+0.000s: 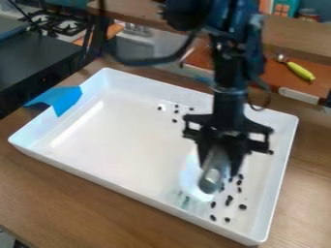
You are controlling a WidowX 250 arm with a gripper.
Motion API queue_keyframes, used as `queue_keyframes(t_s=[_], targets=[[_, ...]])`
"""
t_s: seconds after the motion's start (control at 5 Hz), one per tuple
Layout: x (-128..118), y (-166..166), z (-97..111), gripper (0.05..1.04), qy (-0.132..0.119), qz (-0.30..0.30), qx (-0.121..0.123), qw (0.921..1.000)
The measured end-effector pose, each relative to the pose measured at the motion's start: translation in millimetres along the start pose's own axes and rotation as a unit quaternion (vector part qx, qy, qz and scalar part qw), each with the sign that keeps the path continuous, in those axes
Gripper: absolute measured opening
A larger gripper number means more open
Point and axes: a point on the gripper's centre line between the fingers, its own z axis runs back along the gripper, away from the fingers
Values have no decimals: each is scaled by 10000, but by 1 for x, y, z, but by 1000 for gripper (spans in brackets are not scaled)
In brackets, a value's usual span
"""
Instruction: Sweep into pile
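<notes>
Bounded on every side by the raised walls of a white tray [129,190], set on a wooden desk [71,198], with broad bare tray floor left of the tool [219,157] and blue tape [63,100] over the left wall. Clamped, right of the middle, on what looks like a brush [212,178], blurred bristles low. Scattered around and below it, most of the dark beans [242,207]; a few others nearer the far wall.

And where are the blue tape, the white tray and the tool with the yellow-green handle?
Blue tape [63,98]: camera view, middle of the strip.
White tray [116,135]: camera view, its bare floor.
Yellow-green-handled tool [300,71]: camera view, on the handle.
</notes>
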Motion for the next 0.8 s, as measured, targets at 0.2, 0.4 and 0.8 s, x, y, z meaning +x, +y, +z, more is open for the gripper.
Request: queue_keyframes(t_s=[0.2,0.4,0.8], targets=[[-1,-8,4,499,33,35,-64,10000],[-8,-5,14,496,321,-22,-196,9993],[-6,56,95,496,62,350,-966,9947]])
